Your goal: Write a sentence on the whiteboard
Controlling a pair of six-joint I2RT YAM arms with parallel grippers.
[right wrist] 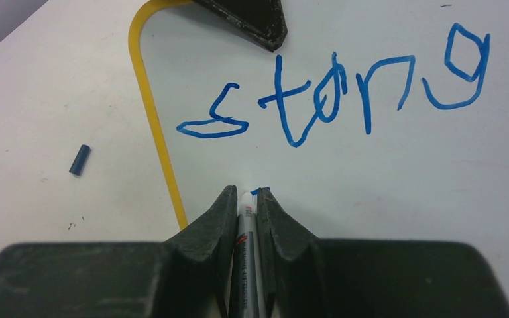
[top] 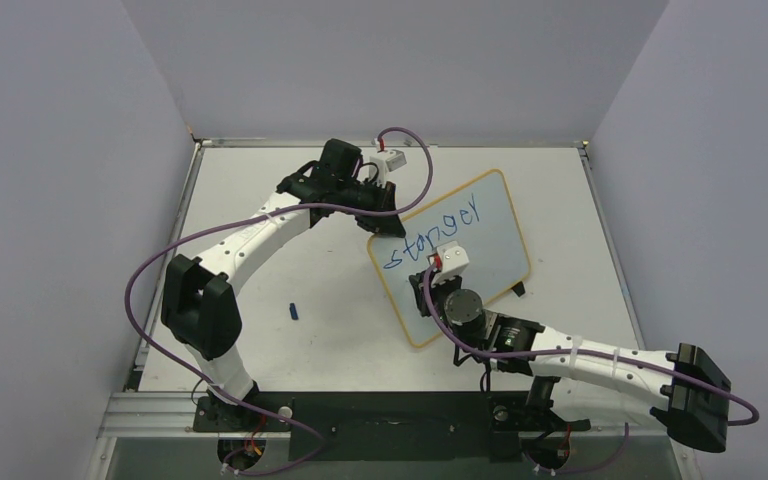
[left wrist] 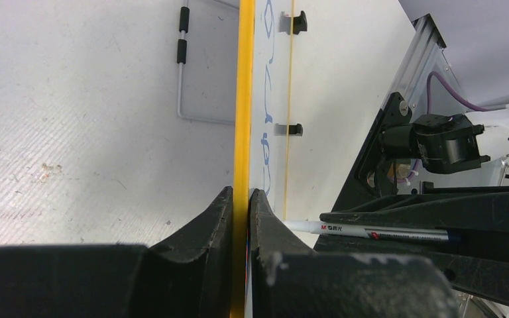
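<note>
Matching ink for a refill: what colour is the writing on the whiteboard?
Blue: the handwritten marker writing shows best in the right wrist view.

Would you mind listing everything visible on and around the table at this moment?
whiteboard: one, white with a yellow frame, on the table right of centre, turned askew.
written word: one, blue, across the board's far part, reads roughly "stanger".
marker: one, white and grey barrel, in the right gripper, tip at the board.
small cylinder: one, blue, loose on the table left of the board; perhaps the marker's cap.
table: one, white, beneath everything.
left gripper: one, black, shut on the whiteboard's frame edge.
right gripper: one, black, shut on the marker.
</note>
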